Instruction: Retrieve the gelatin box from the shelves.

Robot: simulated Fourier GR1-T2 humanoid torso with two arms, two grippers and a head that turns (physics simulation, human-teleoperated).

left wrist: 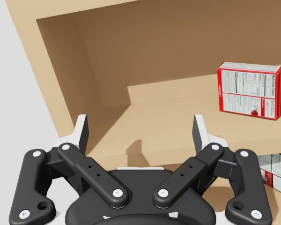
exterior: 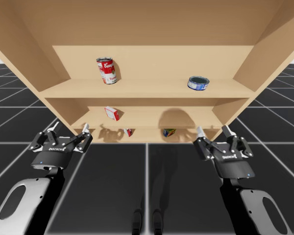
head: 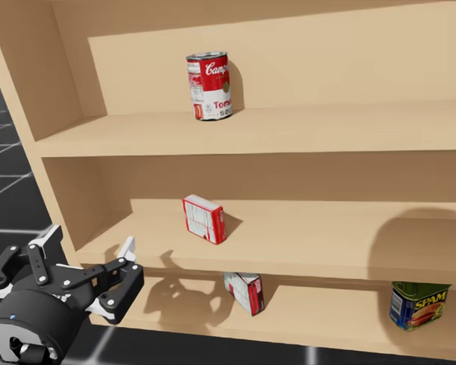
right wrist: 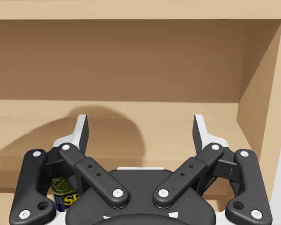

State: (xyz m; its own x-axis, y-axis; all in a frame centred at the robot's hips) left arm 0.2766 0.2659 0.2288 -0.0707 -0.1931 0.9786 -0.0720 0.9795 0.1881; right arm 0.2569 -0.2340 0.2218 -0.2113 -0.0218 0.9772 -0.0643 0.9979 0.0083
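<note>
ahead of left gripper [left wrist: 140, 125], red box [left wrist: 250, 91]

My left claw [exterior: 69, 128] and right claw [exterior: 212, 130], both splayed, low before the shelves [exterior: 147, 88], red-and-white box [exterior: 112, 113] on the middle one.

Left gripper [exterior: 69, 128], right gripper [exterior: 213, 130]: matching pair. Each a black two-finger linkage on a rounded black housing. Link bars matte black, joined by silver pivot screws [left wrist: 117, 192]. Fingers [left wrist: 83, 136] dark with white outer faces and tips. Small white lettering on top of each housing. Forearm shells [exterior: 34, 191]: light grey, glossy, with a dark oval inset; black wrist sections.
</note>
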